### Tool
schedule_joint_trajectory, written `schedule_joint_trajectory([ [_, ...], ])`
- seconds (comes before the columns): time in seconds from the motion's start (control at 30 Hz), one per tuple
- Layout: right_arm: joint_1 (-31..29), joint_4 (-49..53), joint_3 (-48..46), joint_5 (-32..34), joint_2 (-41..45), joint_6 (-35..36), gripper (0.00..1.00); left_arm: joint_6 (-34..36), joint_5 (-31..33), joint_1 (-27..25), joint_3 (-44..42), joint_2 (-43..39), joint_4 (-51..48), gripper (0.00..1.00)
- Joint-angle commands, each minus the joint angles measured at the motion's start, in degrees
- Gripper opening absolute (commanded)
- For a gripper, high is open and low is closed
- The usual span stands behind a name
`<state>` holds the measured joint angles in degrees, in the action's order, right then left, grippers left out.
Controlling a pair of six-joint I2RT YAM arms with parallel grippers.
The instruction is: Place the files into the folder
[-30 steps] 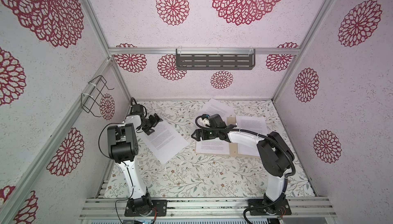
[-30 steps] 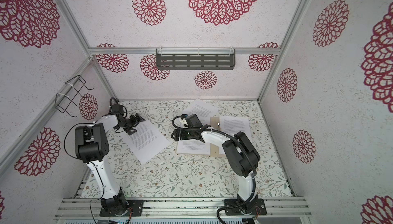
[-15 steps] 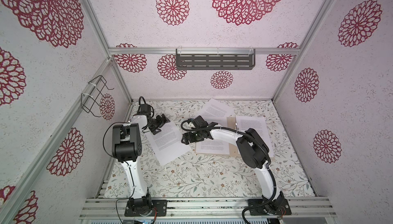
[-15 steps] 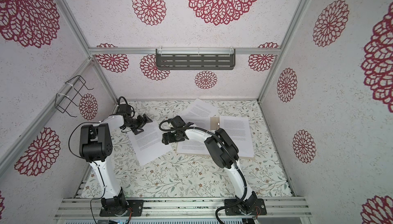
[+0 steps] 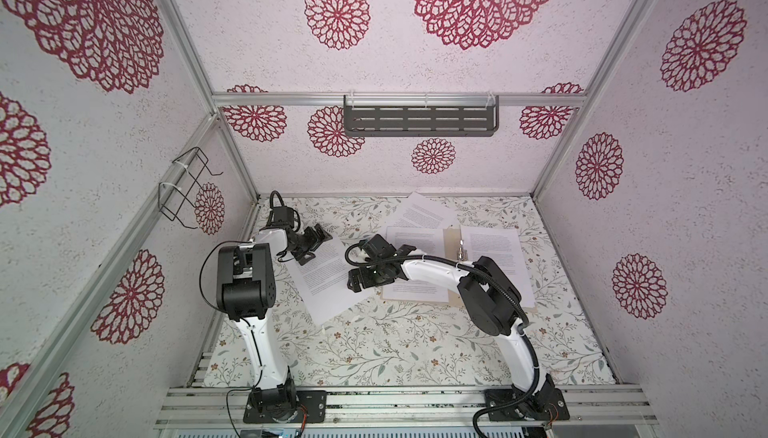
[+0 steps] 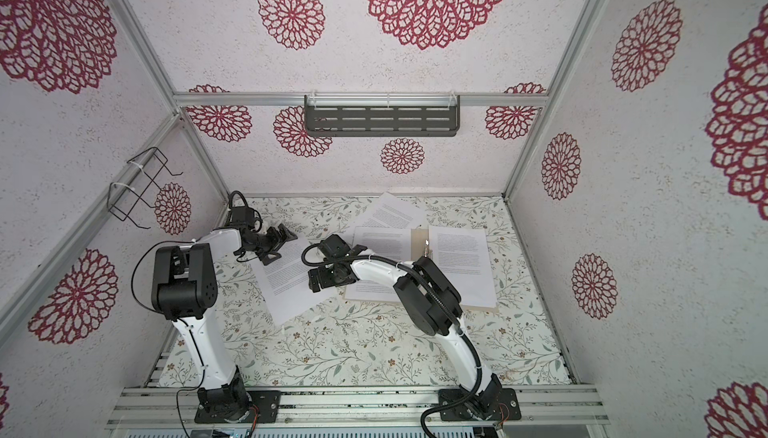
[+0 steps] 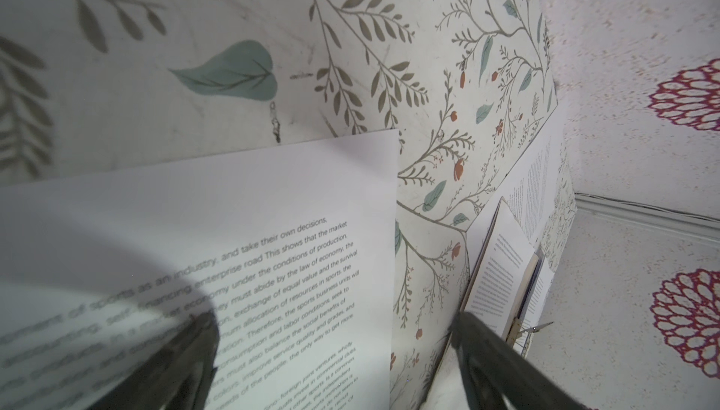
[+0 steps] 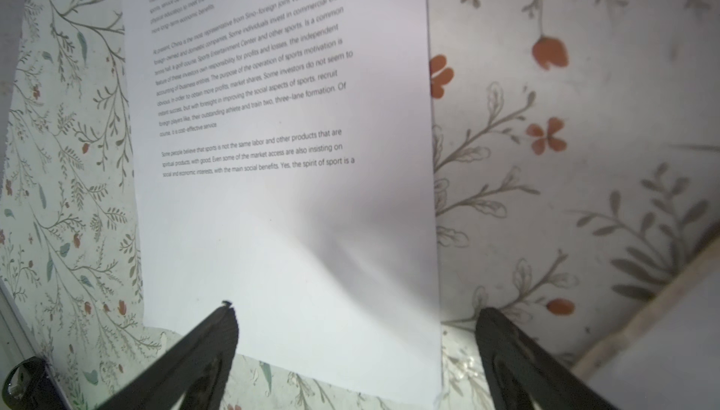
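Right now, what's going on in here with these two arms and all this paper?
Two robot arms are filing printed sheets into an open tan folder. The left hand and right hand are both open over one loose sheet beside the folder; neither grips it. Some other sheets already lie on the folder.

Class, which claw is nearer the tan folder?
Right. The right claw is just off the folder's edge; the left claw is farther, over the loose sheet's far corner.
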<state>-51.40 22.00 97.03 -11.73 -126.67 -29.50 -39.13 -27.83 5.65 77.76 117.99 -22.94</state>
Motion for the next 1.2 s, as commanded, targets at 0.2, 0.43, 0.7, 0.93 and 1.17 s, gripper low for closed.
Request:
schedule_joint_trajectory([
  [0.2,-1.34,5.46,6.93,-1.82,-6.78,-5.05,0.99,-3.24,1.40,0.15,-5.08,2.41,-4.76,0.97],
  [0.43,1.96,-4.38,6.74,-8.81,-8.30,-0.71,0.99,-2.97,0.67,0.16,-5.60,2.40,-4.61,0.97],
  [0.7,7.19,-7.47,14.49,-20.15,-13.36,10.37,0.99,-0.95,1.55,-0.46,-4.28,2.55,-5.96,0.98],
  [0.93,8.85,-11.45,16.41,-28.47,-16.50,8.26,0.91,-0.68,1.63,-0.38,-4.24,1.93,-6.01,0.98],
  [1.17,8.77,-3.14,19.70,-17.15,-17.24,9.13,0.88,-0.95,1.90,-0.20,-5.02,1.38,-5.46,0.97],
])
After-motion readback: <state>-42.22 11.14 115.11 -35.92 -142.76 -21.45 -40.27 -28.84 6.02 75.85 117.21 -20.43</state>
